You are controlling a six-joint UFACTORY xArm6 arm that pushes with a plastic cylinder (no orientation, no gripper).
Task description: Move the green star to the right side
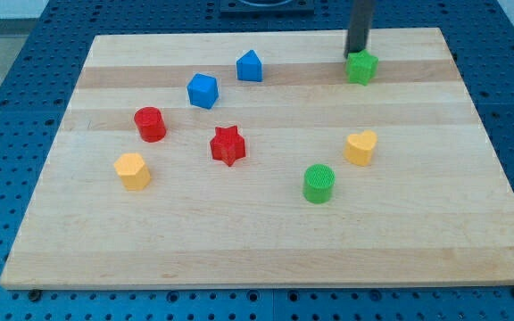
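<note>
The wooden tabletop (pixel 266 259) carries eight small blocks. The green star (pixel 361 68) lies near the view's top edge of the tabletop, toward the view's right. The dark rod descends from the view's top, and the tip (pixel 354 53) sits at the star's upper-left edge, touching it or very nearly so; the exact contact cannot be resolved. The arm has a gripper, but no open or closed state can be made out; only a straight rod is visible. Taking the green star as the landmark: the blue pentagon-like block (pixel 250 66) lies to its left at about the same height in the view; the blue cube (pixel 203 91) lies farther left and slightly lower; the red cylinder (pixel 150 124) lies far to the left and lower; the red star (pixel 227 145) lies below and left; the yellow hexagonal block (pixel 133 171) lies farthest to the lower left; the yellow heart (pixel 360 147) lies directly below; the green cylinder (pixel 319 184) lies below and slightly left, just beyond the heart.
</note>
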